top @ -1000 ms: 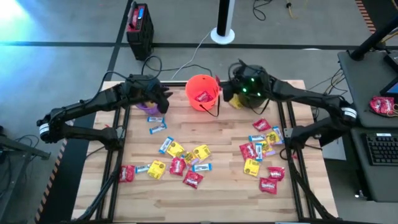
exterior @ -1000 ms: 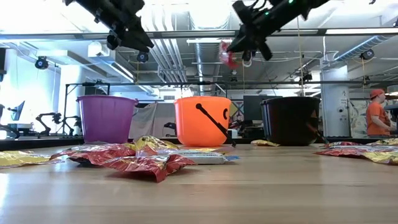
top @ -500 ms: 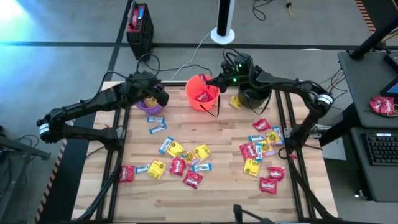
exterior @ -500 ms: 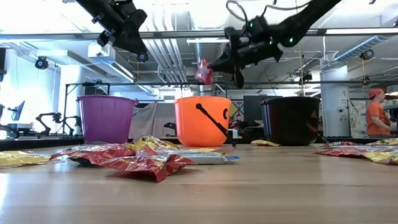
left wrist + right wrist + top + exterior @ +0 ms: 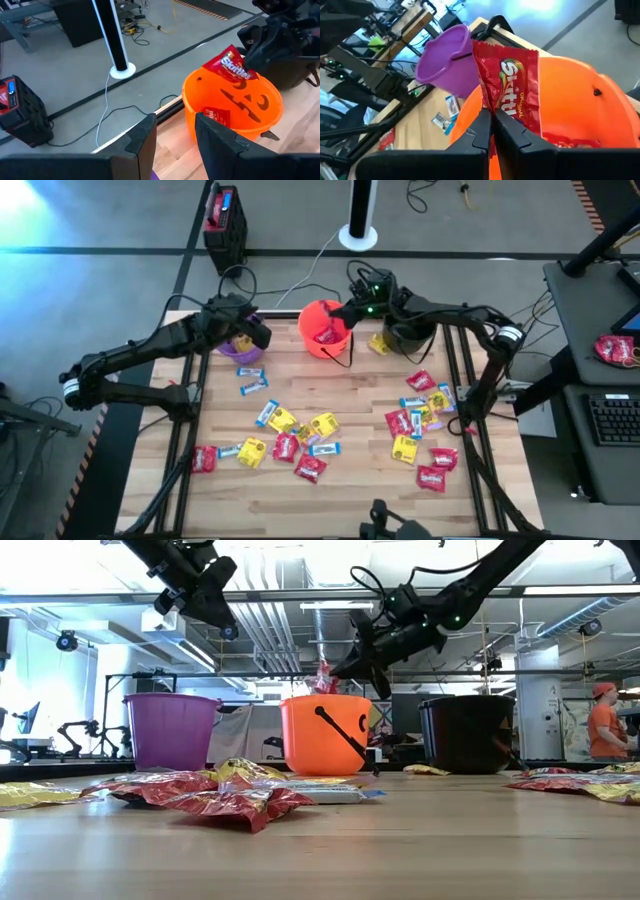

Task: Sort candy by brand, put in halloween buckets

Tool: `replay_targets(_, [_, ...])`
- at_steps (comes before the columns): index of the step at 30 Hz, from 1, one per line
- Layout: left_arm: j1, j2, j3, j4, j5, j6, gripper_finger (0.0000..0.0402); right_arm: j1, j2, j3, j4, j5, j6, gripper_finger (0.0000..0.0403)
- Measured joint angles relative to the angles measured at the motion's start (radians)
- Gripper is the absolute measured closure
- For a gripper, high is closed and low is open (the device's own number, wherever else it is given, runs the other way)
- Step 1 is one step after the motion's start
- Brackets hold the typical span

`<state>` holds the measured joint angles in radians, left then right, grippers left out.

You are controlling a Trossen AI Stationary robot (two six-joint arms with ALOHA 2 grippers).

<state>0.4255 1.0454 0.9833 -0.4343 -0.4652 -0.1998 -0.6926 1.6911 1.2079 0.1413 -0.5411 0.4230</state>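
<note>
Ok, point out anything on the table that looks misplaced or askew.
One yellow packet lies alone on the wood between the orange bucket and the black bucket, apart from the candy piles nearer the front. The orange bucket's handle hangs down its side. Otherwise nothing stands out; all three buckets are upright.

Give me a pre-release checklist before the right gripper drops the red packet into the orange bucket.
1. Right gripper shut on the red packet: ok.
2. Packet above the orange bucket opening: ok.
3. Bucket upright on the table: ok.
4. Red packet already inside, brands match: ok.
5. Left gripper clear of the bucket, over the purple bucket: ok.
6. Packet will fall without catching the rim: cannot tell.
</note>
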Motion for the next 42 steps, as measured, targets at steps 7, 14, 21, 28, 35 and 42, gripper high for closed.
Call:
replay_targets(7, [0.005,0.000,0.000,0.000,0.002,-0.004,0.0281,0.003,-0.006,-0.001,-0.023,0.002,0.001,0.0369])
replay_targets(14, [0.016,0.000,0.000,0.000,0.003,-0.004,0.0281,0.003,-0.008,-0.001,-0.031,0.011,0.011,0.0322])
replay_targets(21, [0.018,0.000,0.000,0.000,0.004,-0.004,0.0281,0.003,-0.033,-0.001,-0.033,0.011,0.030,0.0294])
replay_targets(28, [0.037,0.000,0.000,0.022,0.137,-0.004,0.0281,0.007,-0.171,-0.001,-0.180,0.010,0.050,0.0294])
replay_targets(35, [0.054,0.000,0.000,0.088,0.253,0.056,0.0281,0.022,-0.318,-0.001,-0.526,0.055,0.060,0.0302])
replay_targets(42, [0.055,0.001,0.000,0.092,0.243,0.114,0.0281,0.109,-0.387,-0.002,-0.782,0.127,0.155,0.0291])
